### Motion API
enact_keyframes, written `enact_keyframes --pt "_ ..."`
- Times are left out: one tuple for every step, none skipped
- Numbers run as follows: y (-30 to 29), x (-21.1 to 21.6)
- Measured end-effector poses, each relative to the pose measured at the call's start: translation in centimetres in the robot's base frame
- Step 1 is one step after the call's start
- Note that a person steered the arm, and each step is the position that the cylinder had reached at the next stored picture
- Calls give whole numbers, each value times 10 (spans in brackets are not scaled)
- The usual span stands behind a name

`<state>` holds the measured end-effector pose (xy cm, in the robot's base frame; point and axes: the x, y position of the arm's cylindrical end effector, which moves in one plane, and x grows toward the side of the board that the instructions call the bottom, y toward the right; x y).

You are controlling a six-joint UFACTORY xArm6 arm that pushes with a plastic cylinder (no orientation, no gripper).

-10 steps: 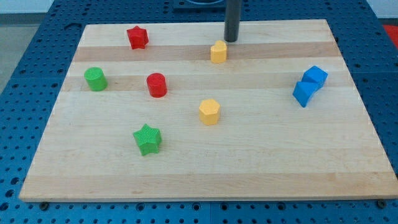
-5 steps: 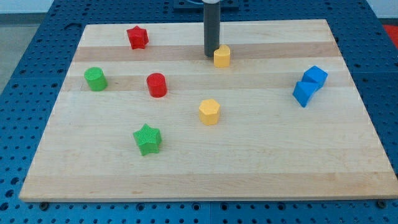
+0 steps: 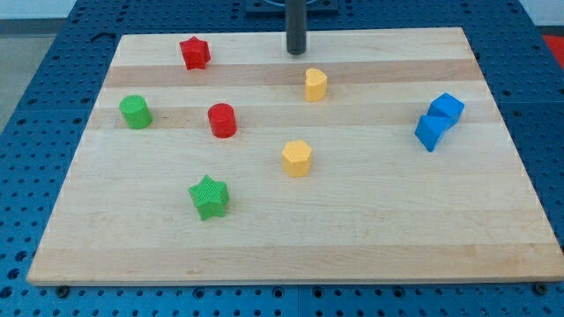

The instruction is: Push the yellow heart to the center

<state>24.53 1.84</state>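
Note:
The yellow heart (image 3: 315,84) stands on the wooden board (image 3: 370,211), above the board's middle and a little to the right. My tip (image 3: 295,52) is near the board's top edge, up and to the left of the heart, with a clear gap between them. A yellow hexagon (image 3: 297,158) sits below the heart, close to the board's middle.
A red star (image 3: 194,53) is at the top left. A red cylinder (image 3: 222,120) and a green cylinder (image 3: 135,112) sit at the left. A green star (image 3: 209,196) is at lower left. A blue cube and a blue triangle touch at the right.
My tip swung from the heart's top right to its left side, then drew back up to the top edge. The heart slid slightly right and down.

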Motion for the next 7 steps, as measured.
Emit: enact_keyframes --pt "13 15" --pt "13 17" --pt "13 39" --pt "13 61" --pt "10 89" --pt "6 116" --pt "3 139"
